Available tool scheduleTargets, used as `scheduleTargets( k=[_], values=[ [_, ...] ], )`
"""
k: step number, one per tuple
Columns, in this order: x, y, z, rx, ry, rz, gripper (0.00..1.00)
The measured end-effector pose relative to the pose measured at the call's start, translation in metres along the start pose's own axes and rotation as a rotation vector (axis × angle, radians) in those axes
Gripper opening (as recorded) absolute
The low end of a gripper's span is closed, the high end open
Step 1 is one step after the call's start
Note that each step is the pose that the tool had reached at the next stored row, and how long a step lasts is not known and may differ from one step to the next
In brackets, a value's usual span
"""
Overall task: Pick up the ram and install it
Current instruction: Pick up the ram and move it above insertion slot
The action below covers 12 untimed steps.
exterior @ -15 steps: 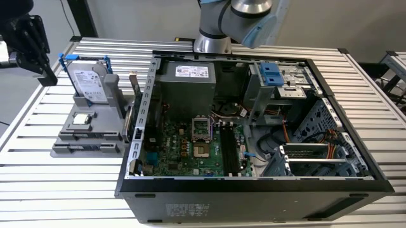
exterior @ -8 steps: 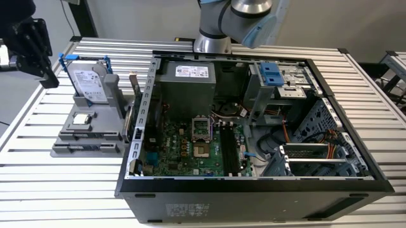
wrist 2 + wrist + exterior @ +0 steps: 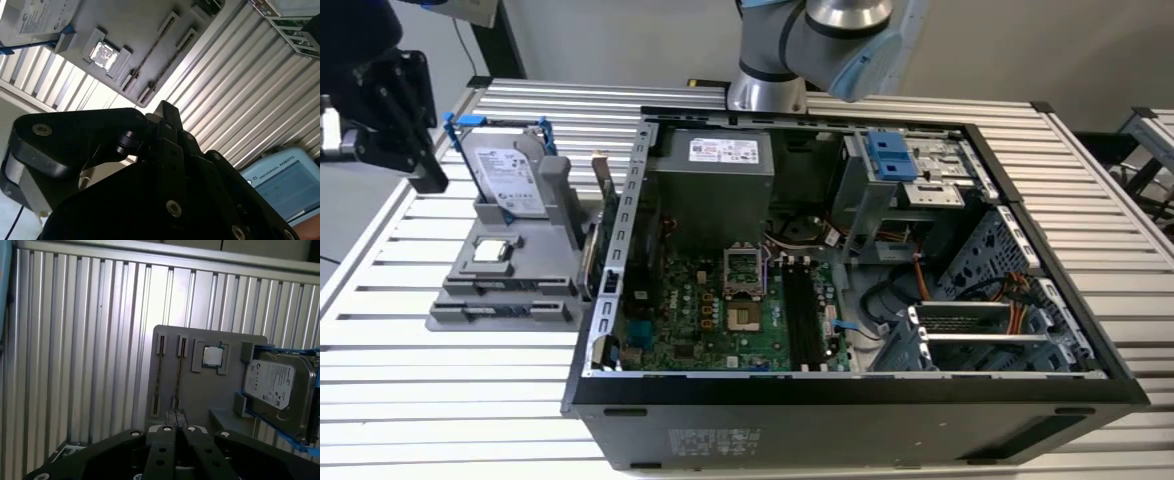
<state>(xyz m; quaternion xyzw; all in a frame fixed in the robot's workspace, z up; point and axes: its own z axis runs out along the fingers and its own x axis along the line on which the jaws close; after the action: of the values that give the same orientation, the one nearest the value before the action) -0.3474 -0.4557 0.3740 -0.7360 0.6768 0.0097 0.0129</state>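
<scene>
Black end effector (image 3: pixel 175 416) closed, empty, near grey holder (image 3: pixel 200 397), hard drive (image 3: pixel 275 385) partly cut off

Arm (image 3: pixel 817 40) runs off the exterior view's top edge. Claw (image 3: pixel 175 413) body cropped in both wrist views. Hard drive (image 3: pixel 272 385) partly out of frame in first wrist view.

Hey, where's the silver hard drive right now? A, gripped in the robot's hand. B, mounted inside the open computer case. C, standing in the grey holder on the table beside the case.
C: the hard drive stands propped in the grey holder, to the exterior view's left of the computer case and outside it.
</scene>
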Motion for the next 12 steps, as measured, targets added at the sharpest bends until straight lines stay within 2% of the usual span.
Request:
scheduleTargets(
  k=[6,12],
  values=[
    [0.0002,0.0001,0.0058,-0.0042,-0.0005,0.022,0.0],
    [0.0005,0.0001,0.0154,-0.0075,-0.0007,0.035,0.0]
  ],
)
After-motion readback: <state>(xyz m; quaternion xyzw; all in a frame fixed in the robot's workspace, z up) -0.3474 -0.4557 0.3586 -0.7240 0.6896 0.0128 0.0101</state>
